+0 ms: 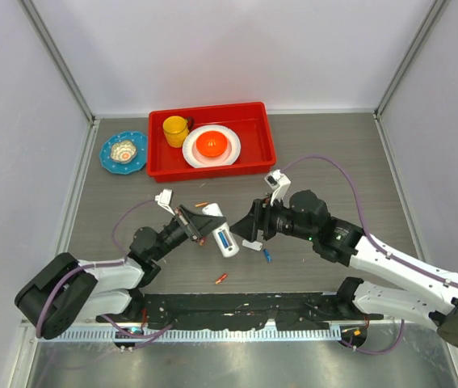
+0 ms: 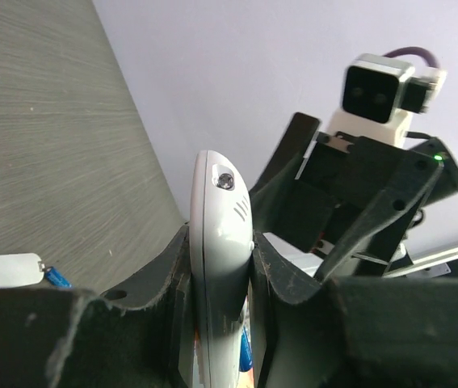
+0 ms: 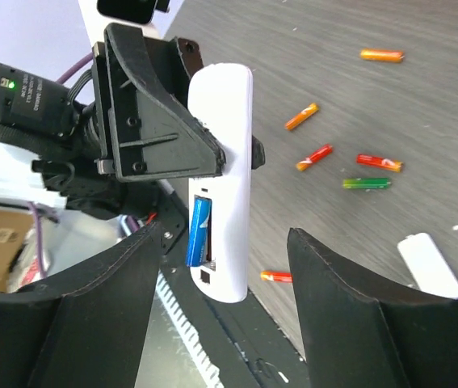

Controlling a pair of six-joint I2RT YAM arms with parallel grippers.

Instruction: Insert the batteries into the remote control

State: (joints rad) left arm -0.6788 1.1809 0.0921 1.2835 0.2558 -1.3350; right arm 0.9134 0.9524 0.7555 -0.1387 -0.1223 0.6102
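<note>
Left end effector (image 1: pixel 200 224) grasping remote control (image 1: pixel 221 234), right end effector (image 1: pixel 254 232) released, no legible writing

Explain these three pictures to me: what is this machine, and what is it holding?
Two robot arms sit at the table's near edge. One picture looks down from above; the other two come from small cameras on each wrist. The left claw is shut on the remote control, a white handset whose back is open, with one blue battery already seated inside. The right claw hangs open just beside it, holding nothing. Loose batteries in orange, red and green lie on the grey table, along with a white piece that may be the remote's cover. Further back are a red tray of dishes and a blue plate.
</note>
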